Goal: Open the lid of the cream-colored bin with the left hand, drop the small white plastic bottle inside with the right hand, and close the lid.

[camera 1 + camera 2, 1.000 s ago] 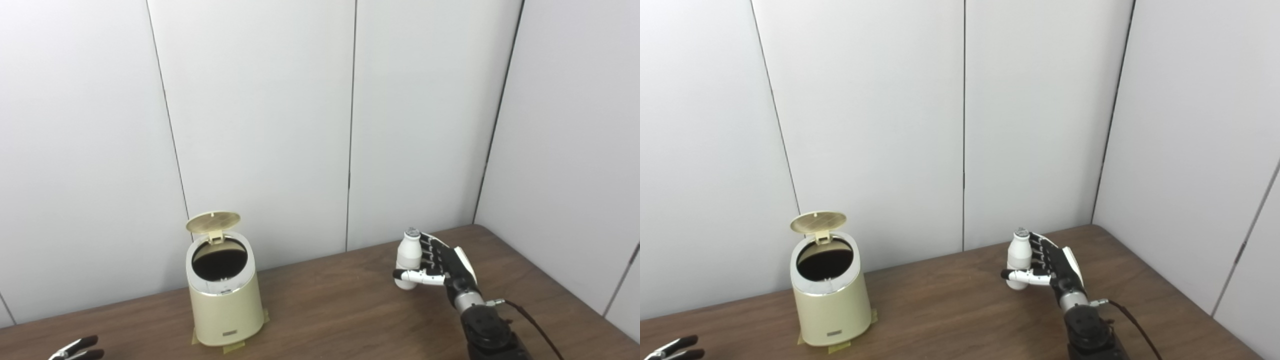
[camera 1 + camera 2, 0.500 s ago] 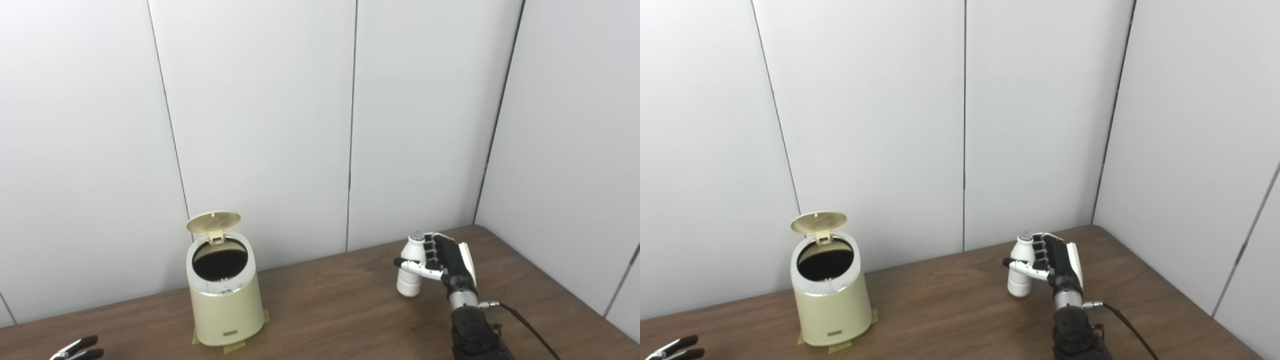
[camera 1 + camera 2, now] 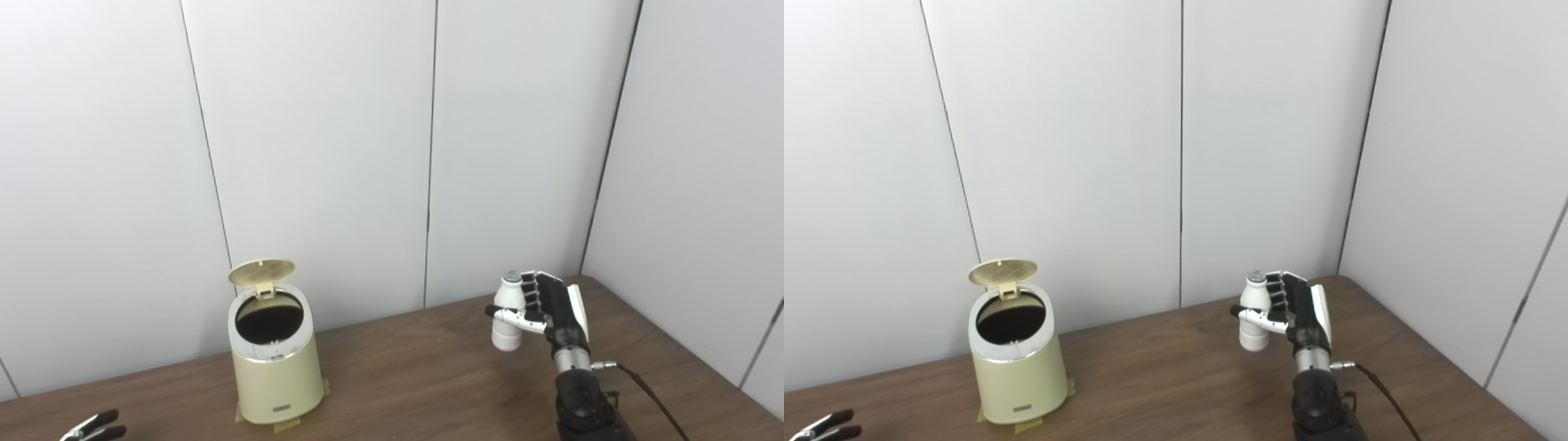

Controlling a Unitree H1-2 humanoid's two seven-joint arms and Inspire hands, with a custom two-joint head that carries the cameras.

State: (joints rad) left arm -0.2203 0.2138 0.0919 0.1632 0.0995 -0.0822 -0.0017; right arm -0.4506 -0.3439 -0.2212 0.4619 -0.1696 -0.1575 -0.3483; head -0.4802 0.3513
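A: Where's the small white plastic bottle (image 3: 508,312)?
B: Upright, grasped in the right robot hand (image 3: 547,309), above the counter (image 3: 416,373).
A: And the cream-colored round bin (image 3: 275,361)?
B: Well to its left, lid (image 3: 261,272) up.

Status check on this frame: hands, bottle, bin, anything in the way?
Right hand shut on bottle, lifted off the table. Left hand low at the picture's edge, state unclear. Bin lid up, mouth open. Path to bin unobstructed.
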